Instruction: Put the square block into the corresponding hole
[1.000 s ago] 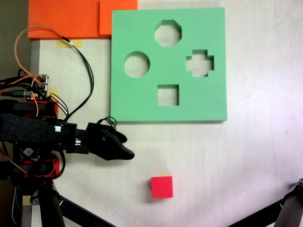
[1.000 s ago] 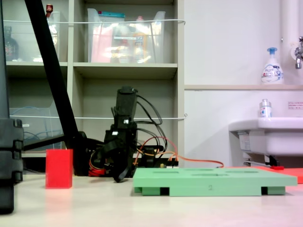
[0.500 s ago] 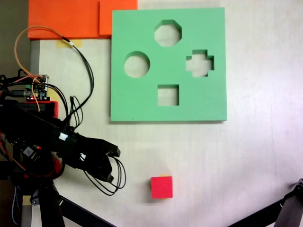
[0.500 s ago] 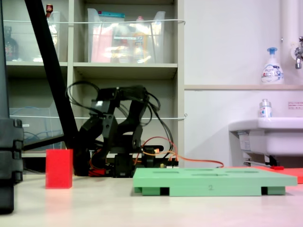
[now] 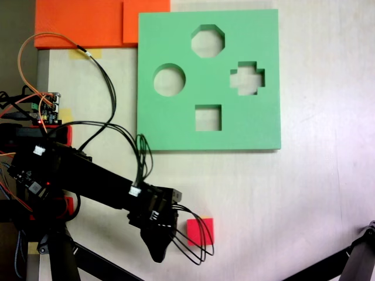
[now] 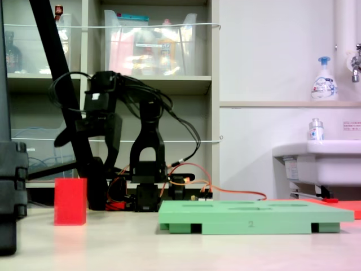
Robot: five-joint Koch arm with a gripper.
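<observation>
Red square block [image 5: 200, 231] sits on the table [image 5: 316, 193], well apart from the square hole [image 5: 208, 117] in the green board [image 5: 176, 126]. Just left of it we see the gripper [image 5: 157, 249]; it is wide open.

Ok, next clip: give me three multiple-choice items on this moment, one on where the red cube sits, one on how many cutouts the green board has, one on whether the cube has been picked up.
1. Where is the square block in the top-down fixed view?
A. Inside the square hole
B. On the table below the green board
C. On the orange sheet

2. How many cutouts does the green board have?
A. Two
B. Three
C. Four

3. What is the block's state?
A. Resting on the table
B. Lifted in the gripper
C. Lying on the board

Answers: 1 B, it lies on bare table beneath the board's lower edge. 2 C, octagon, circle, cross and the square hole. 3 A, the side view shows it standing on the tabletop while the gripper is beside it.
</observation>
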